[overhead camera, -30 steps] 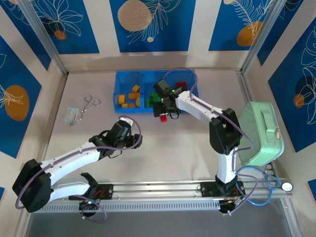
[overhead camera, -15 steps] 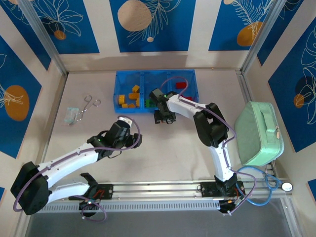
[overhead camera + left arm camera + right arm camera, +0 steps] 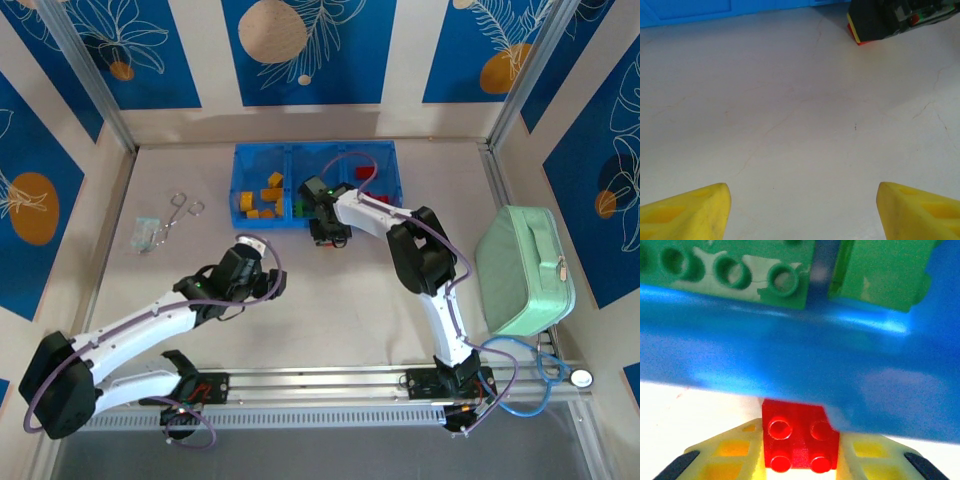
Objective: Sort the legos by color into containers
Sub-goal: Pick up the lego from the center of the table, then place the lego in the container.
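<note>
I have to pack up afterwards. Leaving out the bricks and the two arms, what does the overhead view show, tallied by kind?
blue tray: 1
scissors: 1
clear packet: 1
mint-green case: 1
Total: 4

red brick (image 3: 799, 442): lower edge in view just above frame bottom, top lost behind blurred tray wall (image 3: 790, 350)
green bricks (image 3: 740, 270): cropped at upper edge
left claw (image 3: 802, 215): fingers cropped by bottom edge
packet (image 3: 146, 233): too small to make out
</note>
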`<state>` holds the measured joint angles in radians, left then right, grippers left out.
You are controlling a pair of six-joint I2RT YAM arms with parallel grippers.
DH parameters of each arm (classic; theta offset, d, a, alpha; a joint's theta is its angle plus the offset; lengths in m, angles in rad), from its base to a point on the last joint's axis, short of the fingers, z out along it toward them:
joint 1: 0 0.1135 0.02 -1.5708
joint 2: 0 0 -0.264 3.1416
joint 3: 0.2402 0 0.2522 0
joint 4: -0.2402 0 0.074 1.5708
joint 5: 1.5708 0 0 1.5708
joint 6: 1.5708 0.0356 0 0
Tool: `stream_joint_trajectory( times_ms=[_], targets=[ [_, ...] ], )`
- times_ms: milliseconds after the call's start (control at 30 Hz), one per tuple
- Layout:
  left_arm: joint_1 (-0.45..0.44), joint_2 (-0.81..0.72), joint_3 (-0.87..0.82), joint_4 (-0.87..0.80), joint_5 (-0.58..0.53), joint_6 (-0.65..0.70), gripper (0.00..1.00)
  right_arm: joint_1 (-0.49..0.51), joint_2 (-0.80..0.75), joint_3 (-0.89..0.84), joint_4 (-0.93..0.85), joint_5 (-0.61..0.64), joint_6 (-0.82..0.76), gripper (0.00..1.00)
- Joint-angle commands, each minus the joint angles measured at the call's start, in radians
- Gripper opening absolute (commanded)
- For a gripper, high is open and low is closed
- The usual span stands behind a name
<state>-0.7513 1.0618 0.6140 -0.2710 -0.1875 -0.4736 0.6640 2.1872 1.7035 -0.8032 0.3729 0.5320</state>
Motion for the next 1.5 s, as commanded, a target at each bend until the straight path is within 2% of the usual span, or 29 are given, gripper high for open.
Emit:
stream_joint_trajectory(
  times_ms=[0, 233, 467, 633, 800, 1000, 1200, 1267, 1333, 1367, 1400, 1433, 1467],
  targets=[
    [-0.009, -0.024, -0.001, -0.02, -0.027, -0.002, 0.76, 0.025, -0.106, -0.035, -0.029, 0.026, 0.008, 0.25],
    [-0.01, -0.029, -0.008, 0.01, -0.044, 0.001, 0.76, 0.002, -0.32, -0.047, -0.052, 0.093, -0.02, 0.24],
    [-0.01, -0.045, -0.007, 0.014, -0.046, 0.006, 0.75, -0.126, -0.414, -0.012, -0.054, 0.083, -0.068, 0.24],
    [-0.01, -0.068, -0.013, 0.005, -0.056, 0.006, 0.75, -0.249, -0.374, 0.039, -0.059, 0.026, -0.083, 0.23],
    [-0.009, -0.091, -0.016, -0.005, -0.069, 0.009, 0.75, -0.311, -0.287, 0.106, -0.069, -0.003, -0.093, 0.23],
    [-0.01, -0.112, -0.013, -0.028, -0.092, 0.012, 0.75, -0.353, -0.155, 0.226, -0.117, -0.032, -0.097, 0.24],
    [-0.01, -0.143, -0.021, -0.05, -0.122, 0.015, 0.75, -0.353, -0.083, 0.286, -0.13, -0.044, -0.099, 0.25],
    [-0.01, -0.151, -0.023, -0.052, -0.131, 0.016, 0.75, -0.353, -0.071, 0.296, -0.133, -0.043, -0.096, 0.29],
    [-0.01, -0.155, -0.022, -0.051, -0.135, 0.018, 0.75, -0.351, -0.064, 0.304, -0.135, -0.04, -0.092, 0.38],
    [-0.009, -0.155, -0.022, -0.051, -0.137, 0.02, 0.75, -0.351, -0.063, 0.307, -0.138, -0.037, -0.09, 0.48],
    [-0.009, -0.157, -0.021, -0.052, -0.141, 0.02, 0.75, -0.35, -0.064, 0.309, -0.143, -0.035, -0.089, 0.64],
    [-0.011, -0.156, -0.02, -0.052, -0.143, 0.021, 0.75, -0.347, -0.069, 0.309, -0.144, -0.034, -0.089, 0.72],
    [-0.01, -0.157, -0.02, -0.051, -0.146, 0.022, 0.75, -0.345, -0.075, 0.308, -0.146, -0.029, -0.087, 0.75]
  ],
)
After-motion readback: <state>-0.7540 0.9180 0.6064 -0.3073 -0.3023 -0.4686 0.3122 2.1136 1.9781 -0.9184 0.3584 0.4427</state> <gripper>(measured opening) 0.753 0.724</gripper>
